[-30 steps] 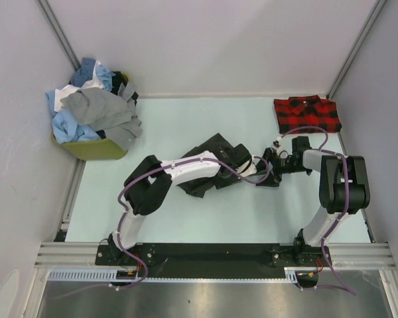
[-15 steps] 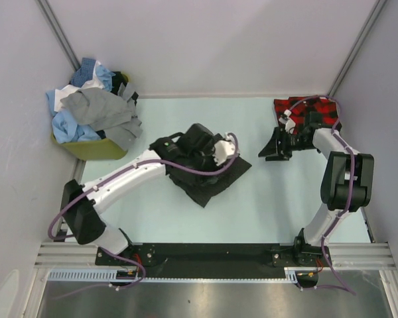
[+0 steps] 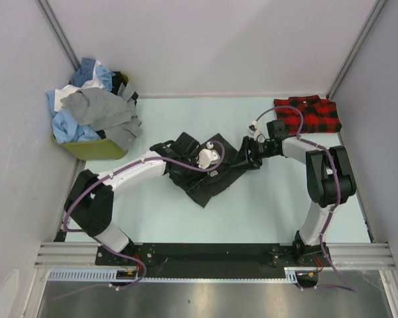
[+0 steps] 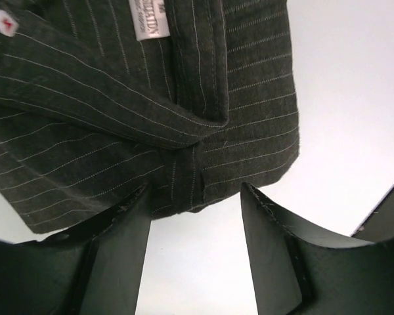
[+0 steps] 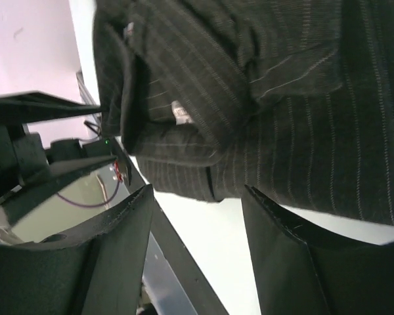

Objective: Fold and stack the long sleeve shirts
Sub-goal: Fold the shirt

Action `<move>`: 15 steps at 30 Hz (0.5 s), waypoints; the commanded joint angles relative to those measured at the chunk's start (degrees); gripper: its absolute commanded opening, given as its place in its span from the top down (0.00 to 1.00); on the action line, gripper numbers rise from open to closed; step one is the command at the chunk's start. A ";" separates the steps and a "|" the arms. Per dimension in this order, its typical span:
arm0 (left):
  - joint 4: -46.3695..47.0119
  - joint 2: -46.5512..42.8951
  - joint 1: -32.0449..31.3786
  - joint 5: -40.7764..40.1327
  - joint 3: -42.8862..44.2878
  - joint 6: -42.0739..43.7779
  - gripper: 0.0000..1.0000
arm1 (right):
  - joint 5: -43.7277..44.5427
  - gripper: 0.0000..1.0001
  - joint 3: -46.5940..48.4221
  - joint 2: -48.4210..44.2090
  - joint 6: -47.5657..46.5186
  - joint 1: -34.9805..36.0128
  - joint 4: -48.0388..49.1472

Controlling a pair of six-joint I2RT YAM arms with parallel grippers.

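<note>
A dark charcoal pinstriped shirt (image 3: 205, 185) lies folded mid-table. My left gripper (image 3: 215, 165) hovers over its upper part, open. In the left wrist view the shirt (image 4: 151, 98), with its collar and label, lies just past the fingertips (image 4: 139, 197), and only bare table shows between them. My right gripper (image 3: 247, 158) is at the shirt's right edge, open. The cloth (image 5: 282, 98) sits beyond its fingers (image 5: 259, 203), not between them. A red-and-black plaid shirt (image 3: 308, 114) lies folded at the back right. More shirts (image 3: 93, 109), blue, white and grey, are heaped at the back left.
A yellow-green basket (image 3: 96, 149) holds the heap of shirts in the back left corner. Walls close in the table (image 3: 265, 205) at the back and on both sides. The arms' base rail (image 3: 212, 255) runs along the near edge.
The right gripper swung from beside the plaid shirt back left to the charcoal shirt's right edge, its jaws narrowing. The left gripper rose a little over the shirt, its jaws widening.
</note>
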 commanded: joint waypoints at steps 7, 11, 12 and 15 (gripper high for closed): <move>8.57 0.54 -5.02 -4.83 -6.29 6.04 0.58 | 3.66 0.63 -3.97 4.81 12.17 1.26 13.25; 8.57 -0.95 -7.49 -6.32 -8.49 6.39 0.75 | 3.66 0.89 -5.73 3.85 12.79 0.82 14.05; 8.57 -1.48 -7.93 -6.33 -8.93 6.22 0.79 | 3.57 0.96 -6.08 2.89 12.10 0.55 12.83; 7.34 -3.68 -8.99 -6.41 -9.63 5.95 0.92 | 3.22 1.00 -7.84 0.42 10.95 -1.20 10.37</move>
